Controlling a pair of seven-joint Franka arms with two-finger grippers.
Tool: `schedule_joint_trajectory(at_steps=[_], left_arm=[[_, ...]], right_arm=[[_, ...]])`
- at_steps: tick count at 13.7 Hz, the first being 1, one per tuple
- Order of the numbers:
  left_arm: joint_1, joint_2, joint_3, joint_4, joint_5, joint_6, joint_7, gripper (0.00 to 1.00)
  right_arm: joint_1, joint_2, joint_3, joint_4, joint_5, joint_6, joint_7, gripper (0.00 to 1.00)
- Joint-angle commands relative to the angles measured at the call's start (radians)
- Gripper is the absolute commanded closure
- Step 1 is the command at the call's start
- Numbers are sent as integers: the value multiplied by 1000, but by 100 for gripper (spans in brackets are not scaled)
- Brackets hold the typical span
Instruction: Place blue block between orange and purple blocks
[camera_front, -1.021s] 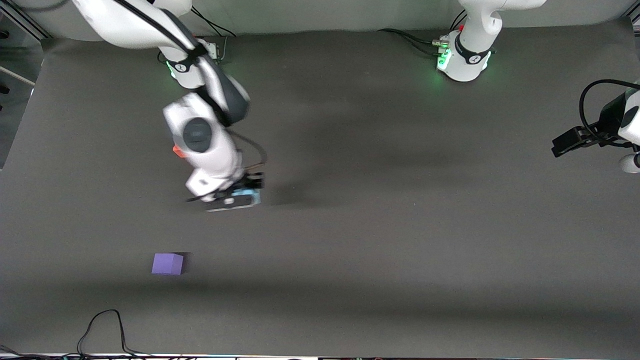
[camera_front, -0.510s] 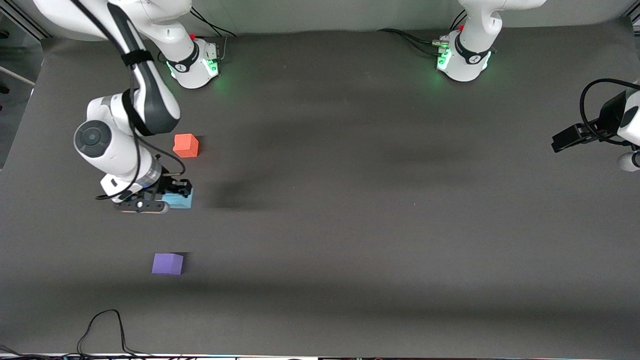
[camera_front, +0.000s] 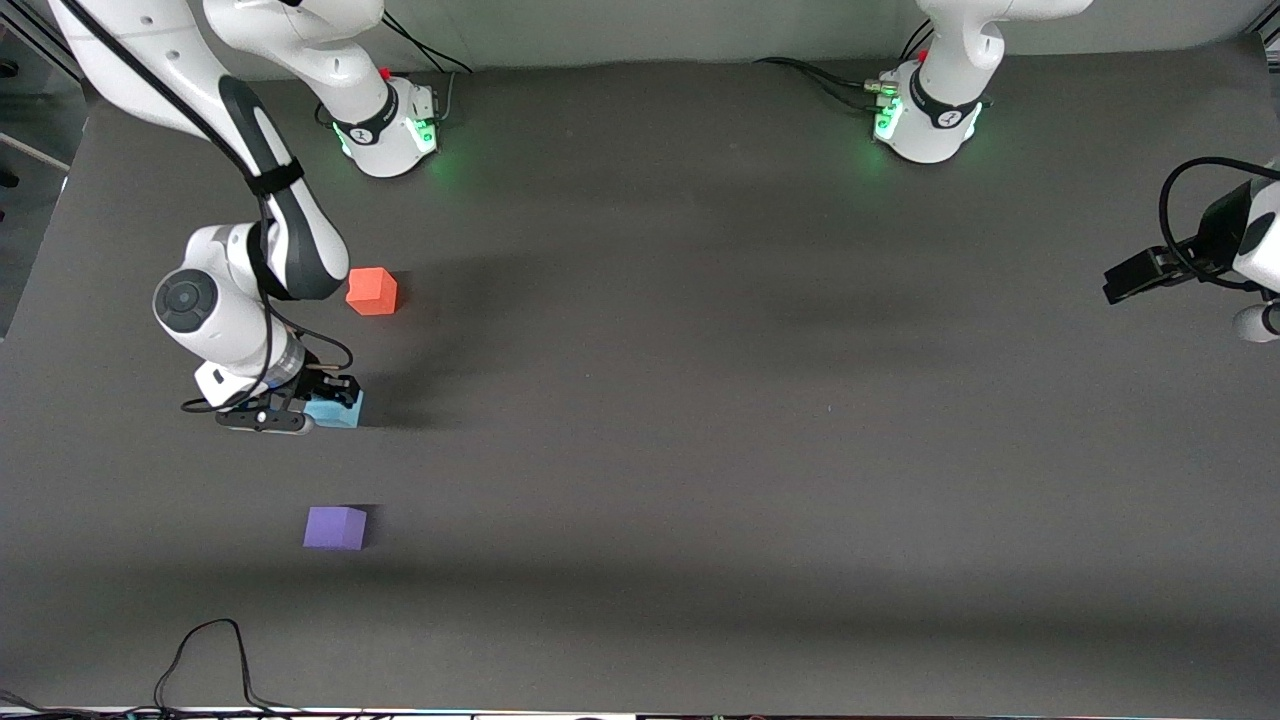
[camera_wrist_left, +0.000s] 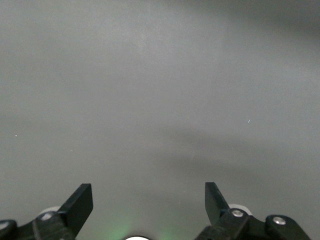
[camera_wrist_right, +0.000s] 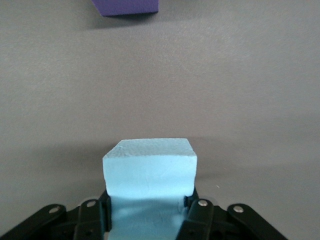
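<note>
My right gripper (camera_front: 318, 402) is shut on the light blue block (camera_front: 335, 410), low over the table between the orange block (camera_front: 372, 291) and the purple block (camera_front: 335, 527). In the right wrist view the blue block (camera_wrist_right: 149, 167) sits squeezed between the fingers (camera_wrist_right: 192, 215), and the purple block (camera_wrist_right: 126, 7) shows at the frame's edge. The orange block lies farther from the front camera, the purple block nearer. My left gripper (camera_wrist_left: 148, 202) is open and empty, waiting over bare mat at the left arm's end of the table.
A dark grey mat (camera_front: 700, 400) covers the table. A black cable (camera_front: 205, 655) loops at the near edge. The two arm bases (camera_front: 385, 120) stand along the back edge.
My right arm has swung toward the right arm's end of the table with the blue block, uncovering the orange block, then moved a little lower and closer to the mat. The left arm has not moved.
</note>
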Motion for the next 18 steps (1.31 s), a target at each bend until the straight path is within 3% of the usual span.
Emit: schedule_joint_trajectory(at_steps=[1, 8, 11, 12, 13, 18], left_arm=[[-7, -10, 2, 5, 11, 9, -32, 0], [-11, -34, 1, 2, -2, -17, -19, 0], [-17, -127, -15, -105, -9, 54, -29, 0], [-20, -145, -21, -133, -9, 85, -19, 0], [-23, -132, -25, -121, -9, 78, -15, 0], [-26, -87, -30, -75, -9, 70, -13, 0]], right_arm=[[6, 47, -3, 12, 70, 52, -58, 74], [12, 61, 6, 8, 72, 52, -58, 70], [12, 65, 6, 7, 72, 52, -57, 69], [12, 70, 6, 8, 73, 52, -57, 55], [12, 75, 6, 10, 79, 52, -57, 3], [17, 0, 12, 13, 89, 3, -61, 0]])
